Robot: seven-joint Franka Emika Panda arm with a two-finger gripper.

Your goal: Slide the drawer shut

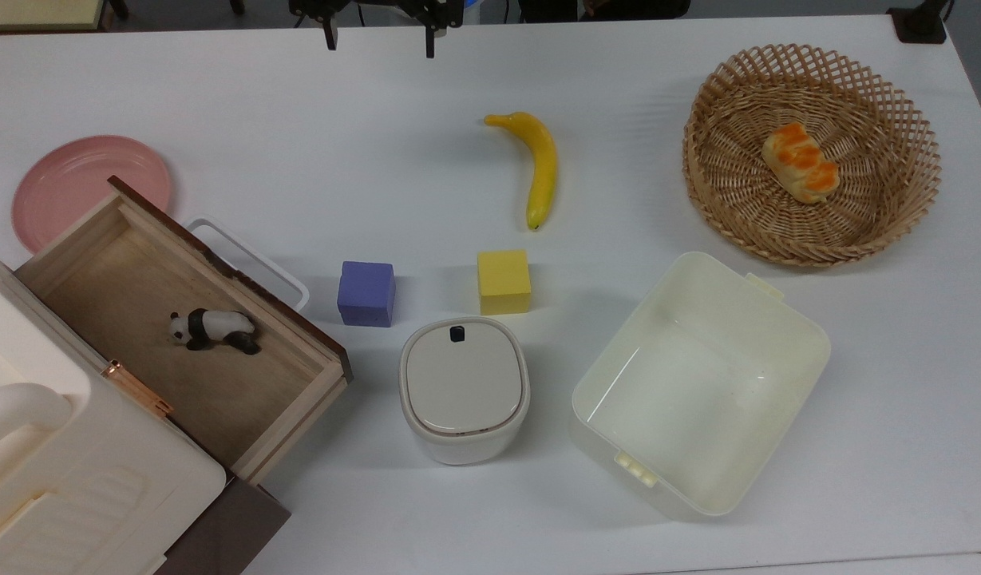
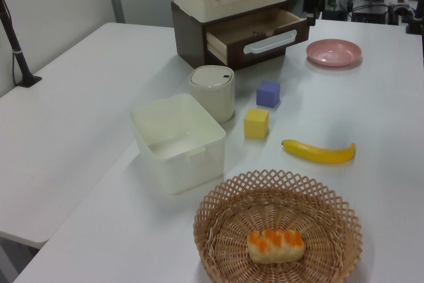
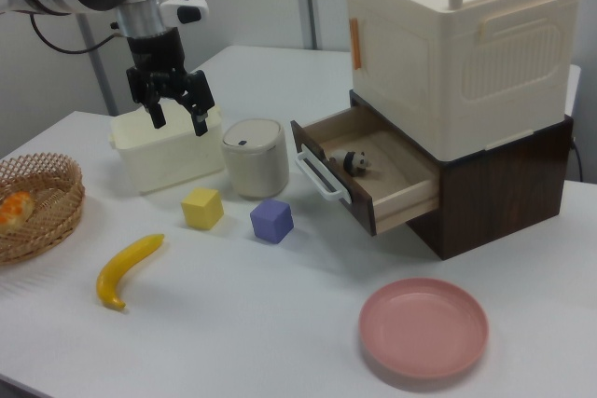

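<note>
The gripper (image 3: 177, 111) hangs above the table with its two fingers spread apart and nothing between them. In the right view it is held high, well apart from the drawer (image 3: 368, 174); in the top view its fingertips (image 1: 330, 36) appear at the table's far edge.

The drawer stands pulled out of the dark lower section beneath the cream cabinet (image 3: 457, 53), at the table corner seen at the top view's lower left. Its white loop handle (image 3: 317, 174) faces the table's middle. The top view looks straight into the wooden box and shows a small panda figure (image 1: 213, 329) lying on the drawer floor; in the right view the figure is partly hidden by the drawer wall.

Just beside the drawer front stand a purple cube (image 1: 366, 293) and a lidded cream canister (image 1: 464, 389), then a yellow cube (image 1: 504, 282). A cream plastic bin (image 1: 793, 335) sits toward the table's near edge in the top view. A banana (image 1: 540, 168) lies near the table's middle. A wicker basket (image 1: 897, 104) holding a bread roll (image 1: 801, 162) occupies the corner at the top view's upper right. A pink plate (image 1: 59, 184) lies beside the drawer, near the edge at the top view's left.
</note>
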